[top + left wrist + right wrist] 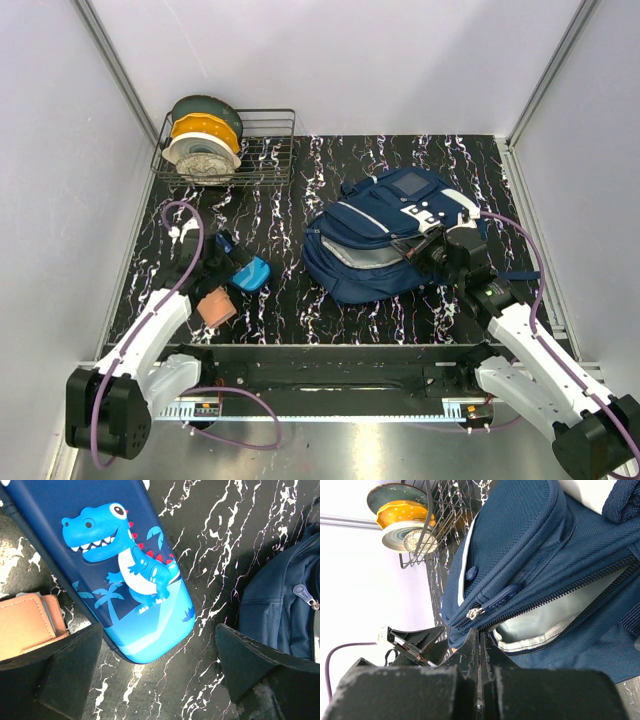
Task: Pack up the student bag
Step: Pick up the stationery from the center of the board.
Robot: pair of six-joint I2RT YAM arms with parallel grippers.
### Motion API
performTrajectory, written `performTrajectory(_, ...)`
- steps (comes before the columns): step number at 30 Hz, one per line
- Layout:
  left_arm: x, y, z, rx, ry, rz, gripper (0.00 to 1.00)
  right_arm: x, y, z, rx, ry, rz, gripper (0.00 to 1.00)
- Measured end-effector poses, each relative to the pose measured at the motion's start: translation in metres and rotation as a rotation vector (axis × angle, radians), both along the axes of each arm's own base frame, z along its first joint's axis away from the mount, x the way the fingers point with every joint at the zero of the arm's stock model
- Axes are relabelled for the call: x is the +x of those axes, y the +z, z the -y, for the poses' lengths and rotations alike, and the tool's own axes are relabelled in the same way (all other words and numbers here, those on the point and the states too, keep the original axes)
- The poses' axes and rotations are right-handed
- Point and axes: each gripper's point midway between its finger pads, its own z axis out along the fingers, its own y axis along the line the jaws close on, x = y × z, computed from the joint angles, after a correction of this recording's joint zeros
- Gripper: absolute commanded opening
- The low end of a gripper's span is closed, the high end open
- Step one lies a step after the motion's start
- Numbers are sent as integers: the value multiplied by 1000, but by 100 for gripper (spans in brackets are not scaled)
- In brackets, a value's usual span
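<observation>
Left gripper (159, 635) jaws set wide apart over dinosaur pencil case (120, 565) beside tan wallet (25, 625); right gripper (480, 641) pressed together at unzipped mouth of student bag (385, 235), lying right of centre on black marbled table (290, 300), grey lining exposed.

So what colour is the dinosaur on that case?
The dinosaur is bright blue, white belly, red spikes; clearest in left wrist view.
</observation>
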Motion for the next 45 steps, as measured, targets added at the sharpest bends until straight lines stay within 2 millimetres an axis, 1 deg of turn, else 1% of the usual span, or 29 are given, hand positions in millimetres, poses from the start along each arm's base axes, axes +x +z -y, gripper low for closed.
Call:
performTrajectory(4,-3,-5,-5,-14,40,-19,99,0,0,0,0,0,0,0)
performTrajectory(9,-7,-31,-11,-4,75,-99,99,0,0,0,0,0,0,0)
performTrajectory(13,-5,-44,-13,9,85,-121,99,0,0,0,0,1,-1,0)
performTrajectory(18,13,-49,-13,12,96,-79,99,1,-1,-2,1,6,-4,0)
performTrajectory(21,26,-56,-11,2,103,-65,99,1,-2,-4,4,16,-9,0)
performTrajectory(28,65,-53,-5,-29,110,53,99,2,-1,-4,8,16,-1,0)
performTrajectory(29,67,-53,-5,-30,110,60,98,2,-1,-4,8,16,-1,0)
performTrajectory(30,71,-53,-5,-31,109,72,95,2,-1,-4,8,16,-1,0)
performTrajectory(31,74,-52,-4,-32,106,79,80,2,-1,-4,8,16,-1,0)
performTrajectory(33,76,-53,-3,-33,100,82,66,2,-1,-4,8,16,-1,0)
performTrajectory(34,77,-53,-3,-38,99,85,54,2,-1,-4,8,16,-1,0)
performTrajectory(37,85,-44,-3,-55,102,128,37,2,-1,-4,8,16,-1,0)
performTrajectory(38,88,-38,-2,-62,99,149,28,2,-1,-4,7,15,-1,0)
performTrajectory(39,89,-32,0,-65,85,168,24,2,-1,-4,7,15,-1,0)
performTrajectory(40,89,-30,1,-62,74,174,22,2,-1,-4,7,15,-1,0)
performTrajectory(41,87,-30,1,-59,66,168,18,2,-1,-4,7,15,-1,0)
performTrajectory(44,80,-26,3,-47,34,160,13,2,-1,-4,7,15,-1,0)
performTrajectory(45,76,-24,3,-39,21,155,3,2,-1,-4,7,15,-1,0)
